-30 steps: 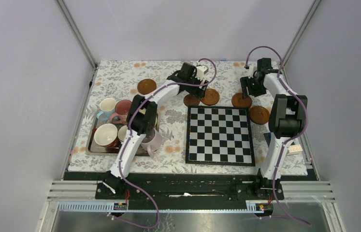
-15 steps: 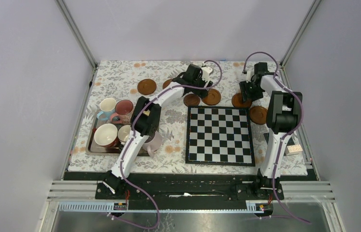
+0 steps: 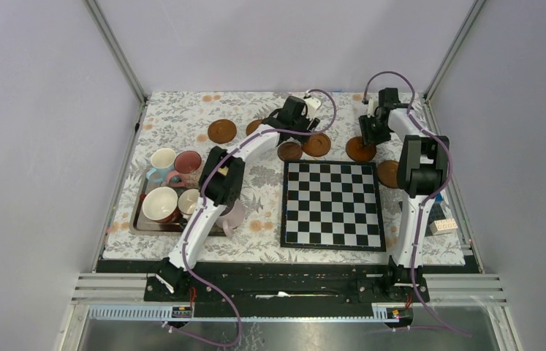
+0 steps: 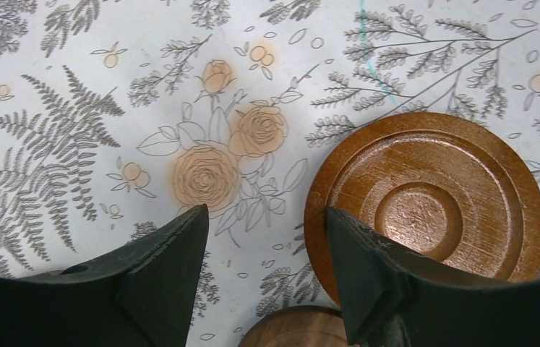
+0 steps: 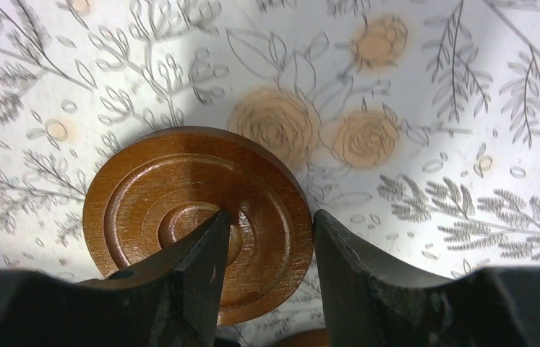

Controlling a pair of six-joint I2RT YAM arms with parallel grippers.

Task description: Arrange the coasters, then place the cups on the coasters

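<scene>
Coasters point(image 3: 221, 131) lie flat on the flowered desk point(image 3: 182, 110) beyond the chessboard point(image 3: 332, 205). One sits alone to the far left, and what seems to be another is half hidden by the left arm point(image 3: 255, 146). Two lie close together at the board's far left corner, one at its far right corner, and one just beside its right edge. The left jaws stand fairly wide, low over the cloth, one finger point(image 4: 368, 282) overlapping the left rim of a coaster point(image 4: 433, 202), the other over bare cloth. The right jaws are narrower but parted, astride the right half of a coaster point(image 5: 144, 195), one finger point(image 5: 194, 282) over its centre hollow, the other at its rim. Cups point(image 3: 160, 205) crowd the metal tray point(image 3: 137, 219) at the desk's left, with the lilac cup point(image 3: 234, 213) at its near right corner.
</scene>
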